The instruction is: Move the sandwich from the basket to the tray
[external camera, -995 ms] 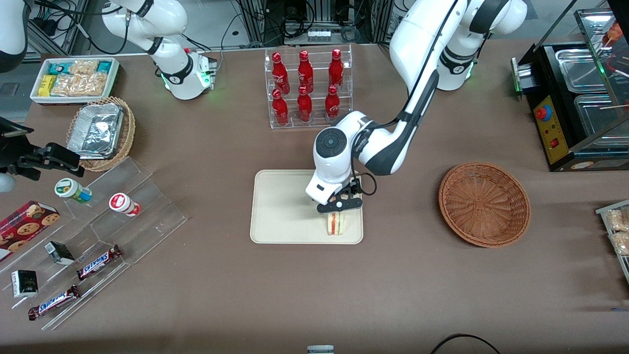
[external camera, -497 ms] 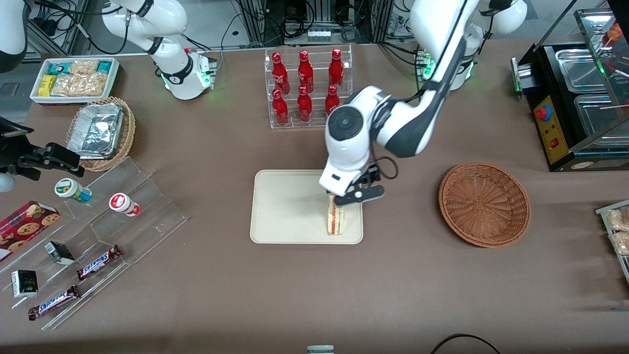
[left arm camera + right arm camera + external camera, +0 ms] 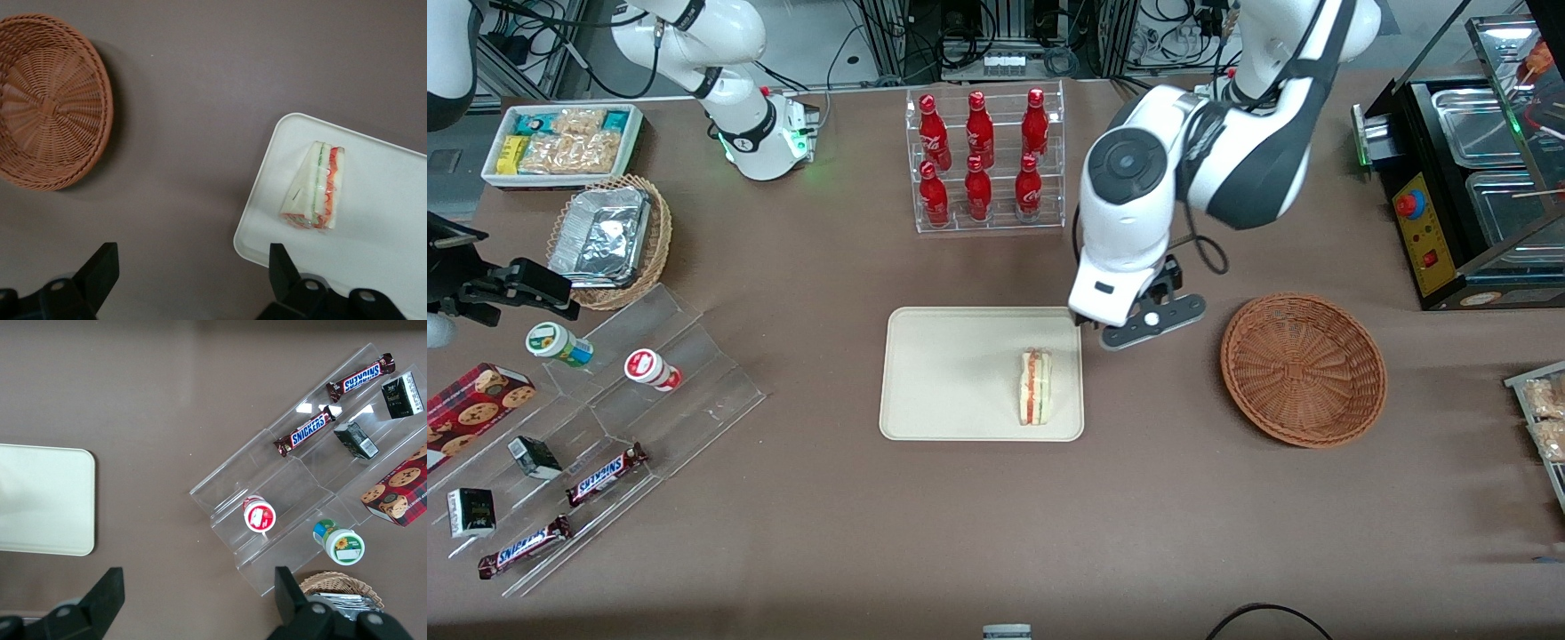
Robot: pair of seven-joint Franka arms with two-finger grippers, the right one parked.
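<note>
The big brown table (image 3: 996, 524) holds everything. The tray (image 3: 951, 373) lies flat in the middle of it, and the round basket (image 3: 1303, 369) sits well apart from the tray, toward the working arm's end of the table. Nothing lies in the basket.

The gripper (image 3: 1138, 324) hangs in the air above the table, up over the gap between the tray and the basket, close to the tray's corner. Its two jaws are spread wide apart and they hold nothing. The wrist view shows one dark finger (image 3: 100, 270) over the bare table and the other over the tray's edge.

The sandwich (image 3: 1035, 387) is on the tray, near the tray's end that is closest to the basket. Its red, orange and green stripes face up. The gripper does not touch it.
</note>
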